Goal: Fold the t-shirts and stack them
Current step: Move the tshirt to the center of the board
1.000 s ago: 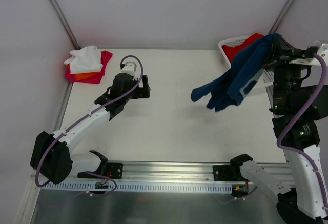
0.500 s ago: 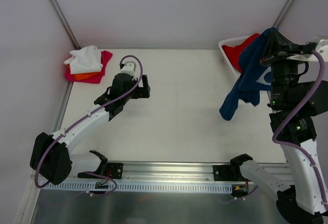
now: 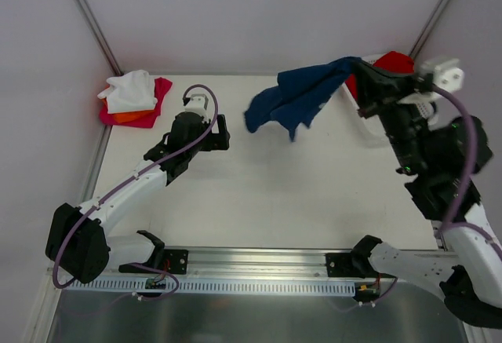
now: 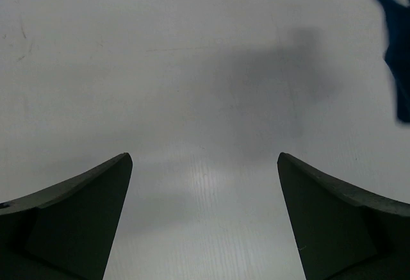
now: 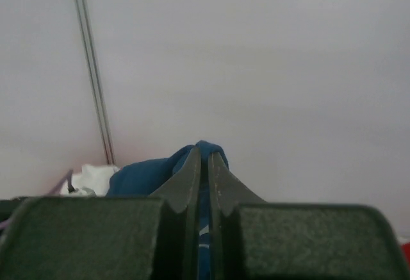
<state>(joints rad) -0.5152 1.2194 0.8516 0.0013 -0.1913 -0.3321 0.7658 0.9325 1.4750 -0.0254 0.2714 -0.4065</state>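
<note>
In the left wrist view the navy t-shirt (image 4: 396, 56) is blurred and cut by the right edge. The fingers (image 4: 77, 222) of the left gripper (image 4: 204, 158) are cut by the bottom edge. In the right wrist view most of that shirt is hidden behind the right gripper (image 5: 205, 164), and a blurred white shape (image 5: 93, 179) cannot be identified. From above, only a strip of the orange t-shirt (image 3: 129, 113) is seen under the white t-shirt (image 3: 129, 88). The red t-shirt (image 3: 396, 62) is largely hidden behind the right arm (image 3: 439, 155).

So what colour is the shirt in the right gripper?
The shirt is navy blue, clearest in the top view.
</note>
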